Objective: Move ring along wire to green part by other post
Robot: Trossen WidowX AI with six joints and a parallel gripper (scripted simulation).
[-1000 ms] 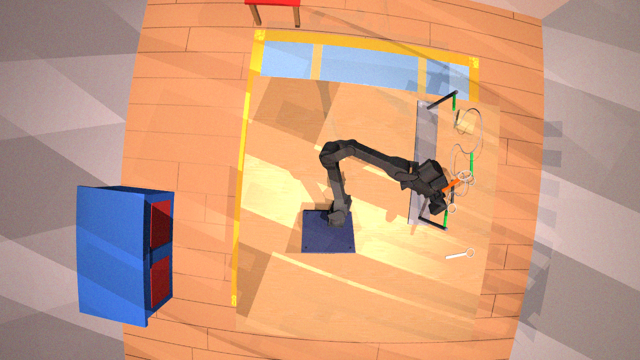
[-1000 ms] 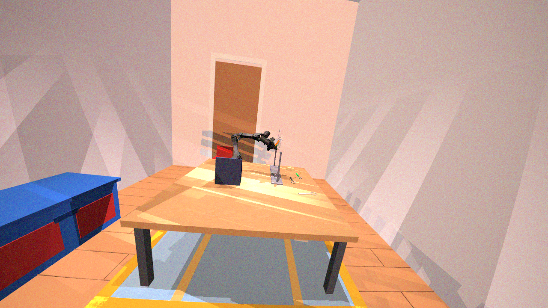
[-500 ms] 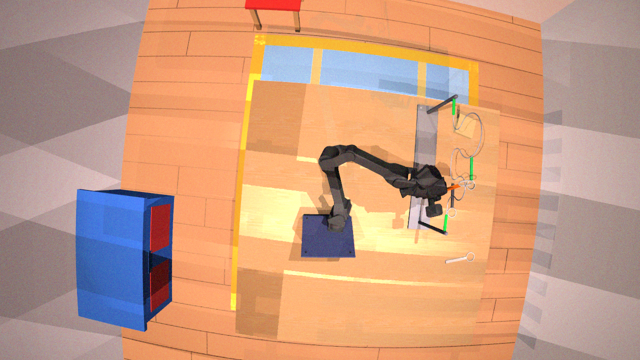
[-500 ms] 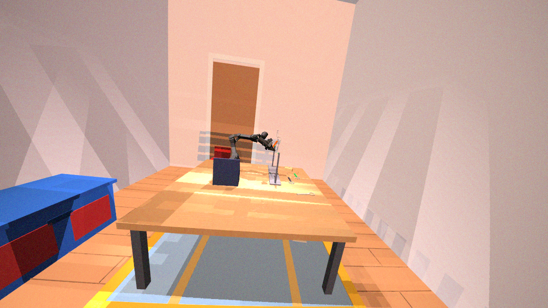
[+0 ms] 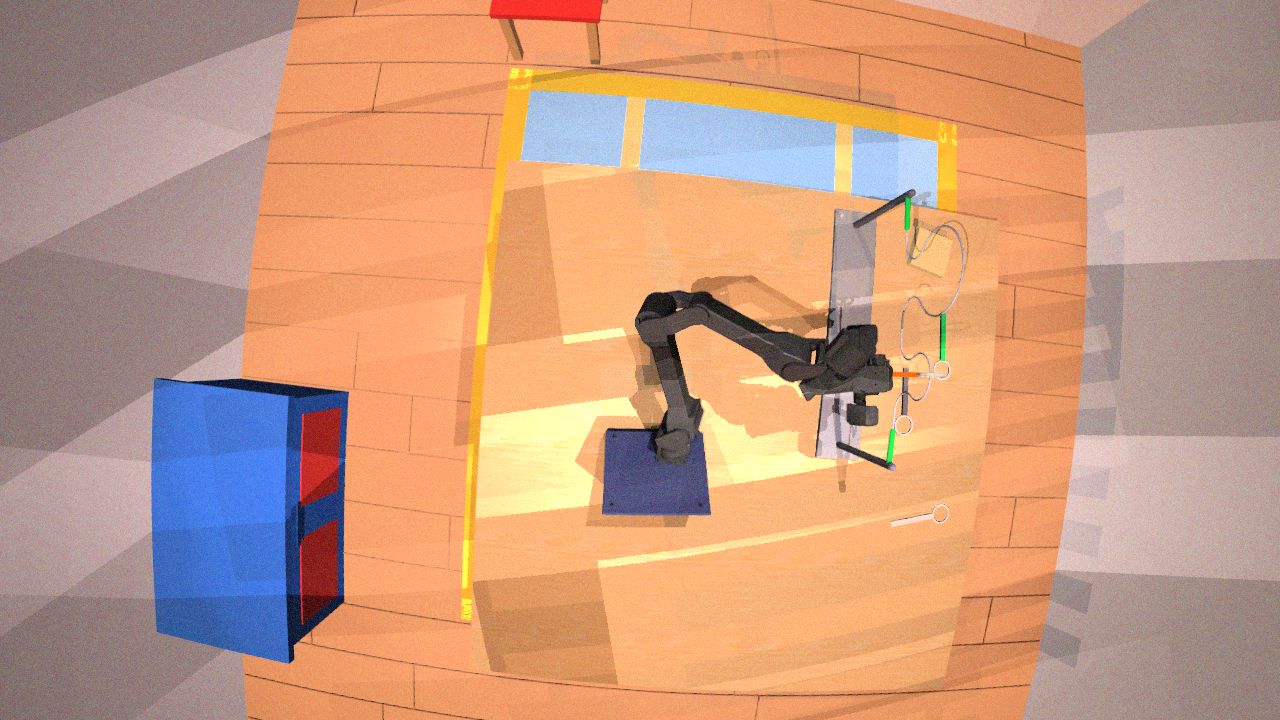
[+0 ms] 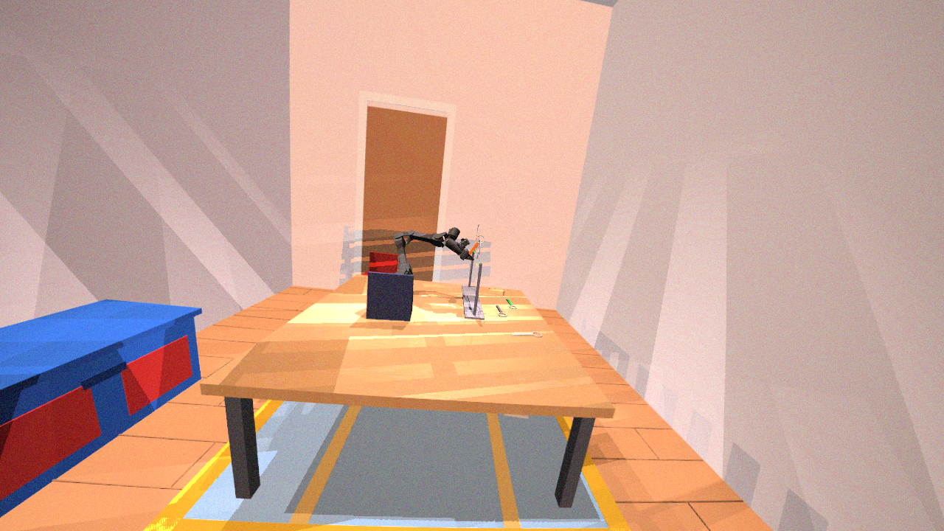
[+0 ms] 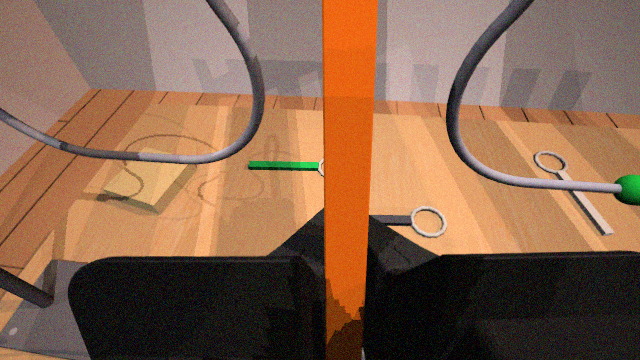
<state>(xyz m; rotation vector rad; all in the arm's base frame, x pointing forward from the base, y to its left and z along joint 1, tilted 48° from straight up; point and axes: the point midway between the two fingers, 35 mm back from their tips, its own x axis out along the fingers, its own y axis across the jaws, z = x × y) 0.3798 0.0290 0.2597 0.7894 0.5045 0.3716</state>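
Claw (image 5: pixel 892 375) (image 6: pixel 470 256) (image 7: pixel 339 217) clenched on orange handle (image 5: pixel 905 374) (image 6: pixel 474 248) (image 7: pixel 349 125), btwn posts (image 5: pixel 881 208) (image 5: pixel 864 455) (image 6: pixel 478 290), grey wire (image 5: pixel 964 259) (image 7: pixel 257 95) nr handle in wrist cam.

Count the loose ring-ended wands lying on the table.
3. In the top view: green-handled wand uppermost, dark-handled wand below it, white-handled wand lowest. Others could be hidden.

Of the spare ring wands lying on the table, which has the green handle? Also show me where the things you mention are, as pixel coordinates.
The wand with the green handle (image 5: pixel 942 336) (image 6: pixel 509 302) (image 7: pixel 284 165), nearest the yellowish block (image 5: pixel 931 251) (image 7: pixel 150 180); the other two have dark and whitish handles.
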